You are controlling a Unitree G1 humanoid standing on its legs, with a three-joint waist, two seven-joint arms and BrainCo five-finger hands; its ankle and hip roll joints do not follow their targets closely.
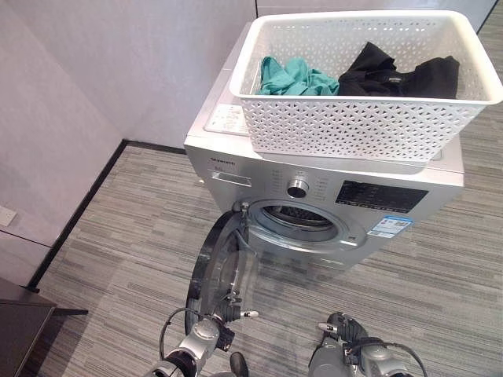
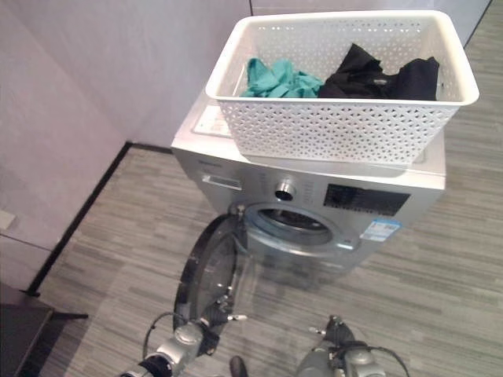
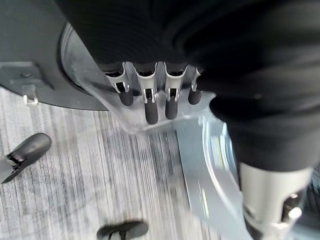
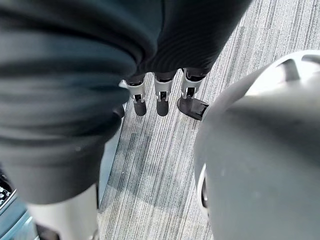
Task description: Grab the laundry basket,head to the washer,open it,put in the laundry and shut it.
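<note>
Reaching for the laundry (image 1: 295, 77) means lifting your relaxed, empty hands, left hand (image 3: 150, 97) and right hand (image 4: 159, 97), to the basket (image 1: 354, 126) high above the open washer door (image 1: 216, 263).

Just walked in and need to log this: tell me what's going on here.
A humanoid robot is loading a washer. The white laundry basket sits on top of the machine with a teal garment and a black garment inside. The round door hangs open, and the drum looks empty. The left hand has straight fingers by the door's edge; the right hand hangs open over the floor.
</note>
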